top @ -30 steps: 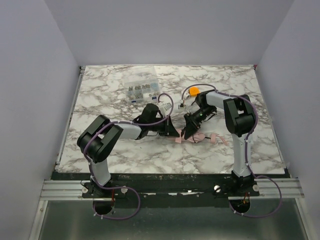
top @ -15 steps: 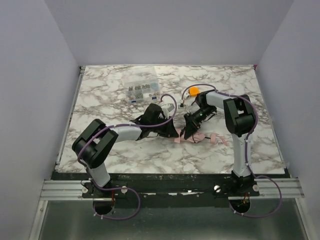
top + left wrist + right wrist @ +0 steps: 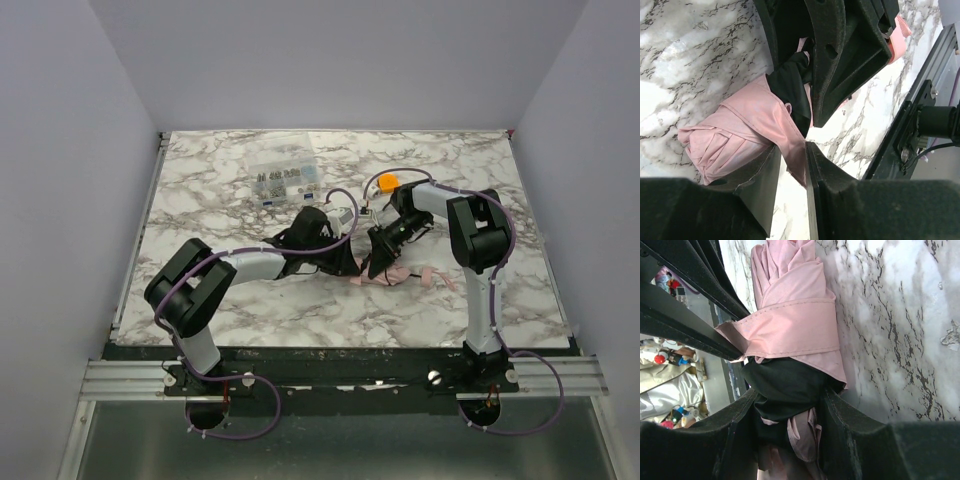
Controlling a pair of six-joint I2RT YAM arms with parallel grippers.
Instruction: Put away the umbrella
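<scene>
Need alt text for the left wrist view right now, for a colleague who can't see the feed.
The left gripper's fingers are parted around a loose flap of the rolled pale pink umbrella, which lies on the marble table. Above it, the right gripper clamps the umbrella's black fabric part.

A white marble table (image 3: pixel 470 160) with grey veins fills the middle of the top view. A plain pale lavender back wall (image 3: pixel 340 60), left wall (image 3: pixel 60 200) and right wall (image 3: pixel 600 180) enclose it. A metal rail (image 3: pixel 340 378) crosses the lower frame, with a dull grey floor (image 3: pixel 350 445) below. The light is soft and even.
</scene>
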